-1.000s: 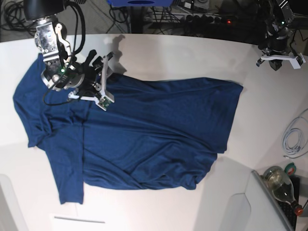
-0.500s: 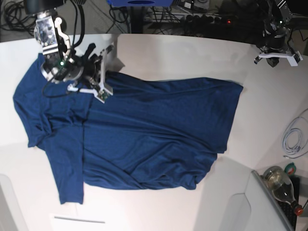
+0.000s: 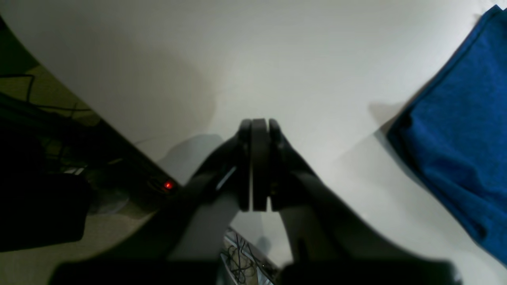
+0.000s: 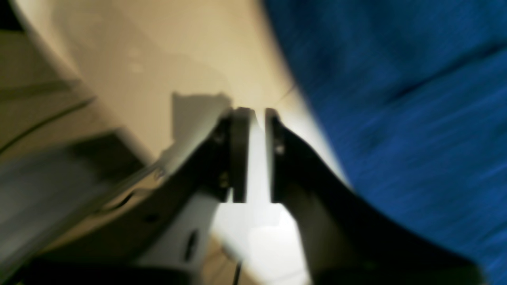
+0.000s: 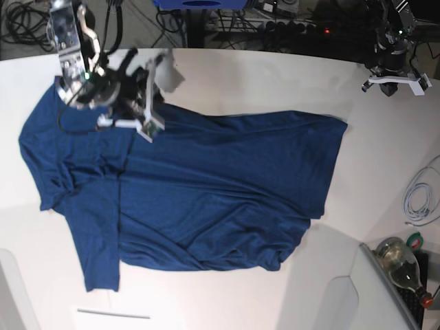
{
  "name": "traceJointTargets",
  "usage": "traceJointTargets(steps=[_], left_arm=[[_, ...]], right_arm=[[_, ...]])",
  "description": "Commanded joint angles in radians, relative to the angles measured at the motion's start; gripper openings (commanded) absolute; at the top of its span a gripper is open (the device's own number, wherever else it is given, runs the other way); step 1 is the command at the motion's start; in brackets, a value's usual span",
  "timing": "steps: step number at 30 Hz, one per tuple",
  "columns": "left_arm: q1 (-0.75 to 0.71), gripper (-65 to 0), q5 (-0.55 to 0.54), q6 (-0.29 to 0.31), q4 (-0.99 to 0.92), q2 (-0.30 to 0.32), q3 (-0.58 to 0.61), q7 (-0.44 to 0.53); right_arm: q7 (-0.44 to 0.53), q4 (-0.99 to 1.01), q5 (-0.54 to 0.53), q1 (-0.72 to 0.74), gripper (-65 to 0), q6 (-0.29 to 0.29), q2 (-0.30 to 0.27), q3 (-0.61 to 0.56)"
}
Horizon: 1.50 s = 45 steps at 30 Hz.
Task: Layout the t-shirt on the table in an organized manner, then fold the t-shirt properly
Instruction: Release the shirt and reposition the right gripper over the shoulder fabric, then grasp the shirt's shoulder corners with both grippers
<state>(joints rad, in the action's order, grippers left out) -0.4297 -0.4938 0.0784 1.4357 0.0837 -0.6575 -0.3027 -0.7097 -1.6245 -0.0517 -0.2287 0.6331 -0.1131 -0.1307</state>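
The navy t-shirt (image 5: 206,185) lies spread on the white table (image 5: 275,82), sleeves toward the left and hem toward the right, with folds along its near edge. My right gripper (image 5: 155,100) hovers over the shirt's far-left edge, near the table's far rim. In the blurred right wrist view the right gripper (image 4: 253,114) shows a narrow gap between empty jaws, with the shirt (image 4: 396,118) to its right. My left gripper (image 5: 393,88) is at the far right corner, off the cloth. In the left wrist view the left gripper (image 3: 253,130) is shut and empty over bare table (image 3: 277,59), with the shirt's corner (image 3: 455,138) to the right.
A white cable (image 5: 419,199) lies near the right edge. A glass bottle (image 5: 402,265) and a white panel (image 5: 371,295) are at the near right corner. Cables and a power strip (image 5: 302,27) sit beyond the far edge.
My right gripper has moved up and toward the far edge, away from the shirt's surface. The shirt and the left arm are almost unchanged.
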Motion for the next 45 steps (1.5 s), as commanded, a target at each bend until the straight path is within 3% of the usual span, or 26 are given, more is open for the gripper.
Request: traceJointTargets(steps=[1, 3, 18, 20, 24, 31, 45], left_arm=[[-0.004, -65.0, -0.001, 0.001, 0.020, 0.012, -0.005, 0.023], [-0.005, -65.0, -0.001, 0.001, 0.020, 0.012, -0.008, 0.023], [-0.008, -65.0, -0.001, 0.001, 0.014, 0.012, -0.011, 0.023], [-0.007, -65.0, -0.001, 0.001, 0.014, 0.012, -0.011, 0.023], [-0.007, -65.0, -0.001, 0.001, 0.014, 0.012, -0.011, 0.023], [-0.007, -65.0, -0.001, 0.001, 0.014, 0.012, -0.011, 0.023], [-0.005, -65.0, -0.001, 0.001, 0.015, 0.028, 0.000, 0.023]], right_arm=[[0.011, 0.002, -0.007, 0.016, -47.1, -0.005, -0.003, 0.003], [0.011, 0.023, -0.006, 0.042, -43.5, -0.006, -0.003, 0.001], [0.017, 0.183, -0.006, 0.124, -43.7, -0.006, -0.003, 0.001], [0.017, 0.208, -0.006, 0.134, -47.4, -0.006, -0.003, 0.001], [0.011, 0.174, -0.006, 0.110, -65.0, -0.003, -0.004, 0.001], [-0.029, 0.033, -0.006, 0.004, -64.1, 0.000, -0.004, 0.001], [-0.040, 0.028, -0.007, -0.056, -63.6, 0.004, -0.043, 0.001]])
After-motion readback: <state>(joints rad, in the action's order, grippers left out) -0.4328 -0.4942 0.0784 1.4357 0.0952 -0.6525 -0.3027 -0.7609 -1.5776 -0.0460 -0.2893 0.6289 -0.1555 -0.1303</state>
